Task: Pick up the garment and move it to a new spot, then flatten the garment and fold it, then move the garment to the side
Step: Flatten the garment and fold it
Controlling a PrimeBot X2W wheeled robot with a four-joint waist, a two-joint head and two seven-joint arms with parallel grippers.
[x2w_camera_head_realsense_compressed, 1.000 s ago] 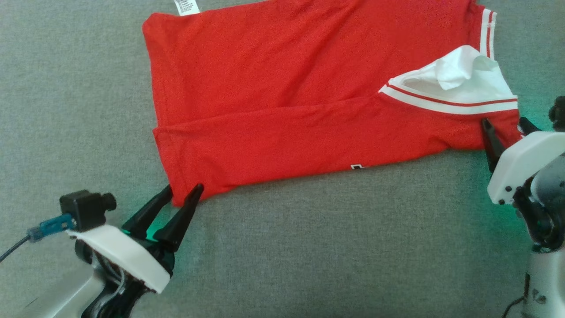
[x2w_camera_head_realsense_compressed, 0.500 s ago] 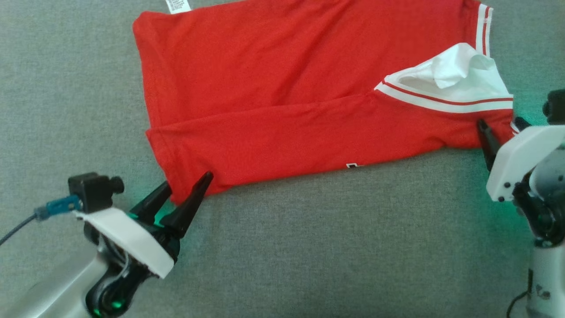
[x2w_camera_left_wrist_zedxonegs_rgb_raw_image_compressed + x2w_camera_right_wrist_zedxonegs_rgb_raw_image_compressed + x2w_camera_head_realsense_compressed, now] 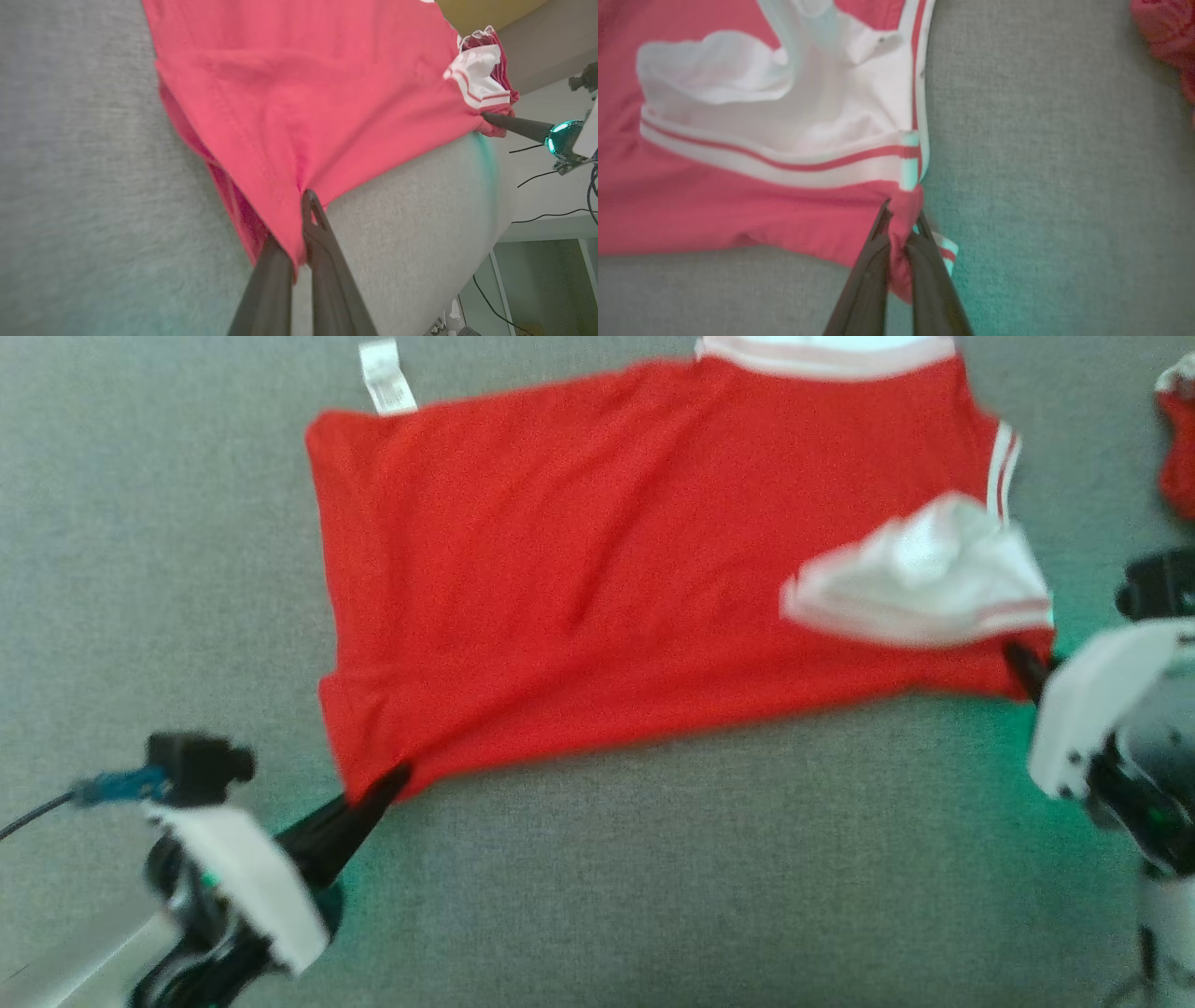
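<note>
The shirt (image 3: 597, 588) lies on the gray surface (image 3: 653, 877) ahead of both claws, with its long axis running left to right between them. My left claw (image 3: 390, 782) is clenched on the near-left hem corner, and my right claw (image 3: 1019, 665) is clenched on the near-right corner, just under the white sleeve (image 3: 920, 583). 1 second ago both claws stood open astride that edge; now both grip cloth.

Grey textured fabric work surface (image 3: 672, 896)
</note>
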